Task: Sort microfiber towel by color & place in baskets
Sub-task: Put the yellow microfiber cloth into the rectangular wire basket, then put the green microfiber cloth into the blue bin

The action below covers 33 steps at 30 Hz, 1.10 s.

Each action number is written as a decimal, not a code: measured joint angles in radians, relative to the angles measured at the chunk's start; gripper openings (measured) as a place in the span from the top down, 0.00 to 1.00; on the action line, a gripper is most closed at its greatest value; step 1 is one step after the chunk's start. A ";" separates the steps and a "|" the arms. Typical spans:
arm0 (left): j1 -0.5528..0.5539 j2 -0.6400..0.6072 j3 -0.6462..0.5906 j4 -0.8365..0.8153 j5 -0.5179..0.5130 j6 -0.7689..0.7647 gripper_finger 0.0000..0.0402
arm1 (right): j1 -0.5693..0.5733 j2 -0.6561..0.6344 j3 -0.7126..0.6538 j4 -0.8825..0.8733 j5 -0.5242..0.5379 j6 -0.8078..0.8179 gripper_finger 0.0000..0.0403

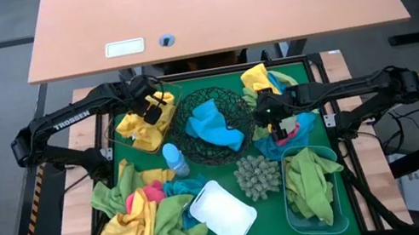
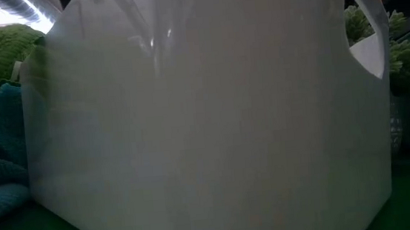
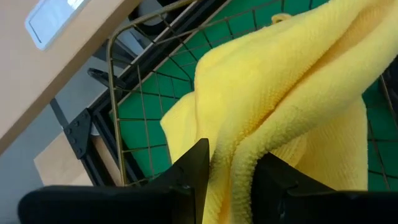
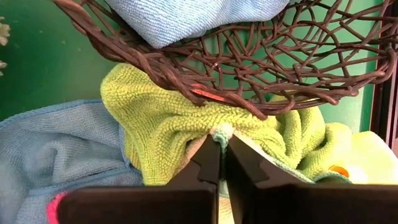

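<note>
On the far left we see a heap of mixed towels (image 1: 136,217), yellow, lime green, pink and blue, lying on the green mat (image 1: 273,210) near the front left corner. Above it the left gripper (image 1: 153,108) sits over the thin wire basket (image 3: 134,134) at the back left, its fingers (image 3: 193,171) clamped on a fold of a yellow towel (image 3: 286,81) that drapes across the basket's wire grid. Just right of the heap stand a small blue bottle (image 1: 174,159) and, nearer the front, the white tub (image 1: 223,212), which fills almost the whole low view. In the middle we find the round dark wire bowl (image 1: 212,122) holding a bright blue towel (image 1: 216,123). In front of it, a little to the right, rests the spiky grey-green ball (image 1: 258,175). Right of the bowl, the right gripper (image 1: 279,127) is low over a pile of towels, and our right wrist view shows its fingers (image 4: 208,165) pinched tight on a lime green towel (image 4: 174,124) that lies partly under the bowl's rim, with a light blue towel (image 4: 56,155) beside it. Behind that gripper lie another yellow towel (image 1: 256,80) and a blue one. At the front right the translucent blue tub (image 1: 321,220) holds several lime green towels (image 1: 309,182).
</note>
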 joint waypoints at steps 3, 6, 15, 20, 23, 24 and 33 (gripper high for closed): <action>0.000 0.000 0.000 -0.016 0.002 0.000 0.79 | 0.000 0.000 0.000 -0.002 0.000 0.000 0.99; 0.003 0.001 0.000 -0.033 0.003 -0.020 0.77 | 0.000 0.000 0.000 -0.008 0.000 0.000 0.98; 0.013 0.001 0.000 -0.006 0.042 0.018 0.71 | 0.000 0.000 0.001 -0.036 0.000 -0.001 0.99; 0.001 -0.016 0.024 -0.006 0.066 0.048 0.71 | 0.000 0.000 0.001 -0.040 0.000 -0.001 0.98; -0.018 -0.045 0.067 -0.039 0.088 0.048 0.71 | 0.000 0.000 0.001 -0.049 -0.001 -0.001 0.98; -0.025 -0.053 0.087 -0.054 0.094 0.048 0.71 | 0.000 0.000 0.001 -0.053 -0.001 -0.001 0.98; -0.067 -0.120 0.216 -0.202 0.193 0.004 0.71 | 0.000 0.000 0.001 -0.053 -0.001 -0.001 0.98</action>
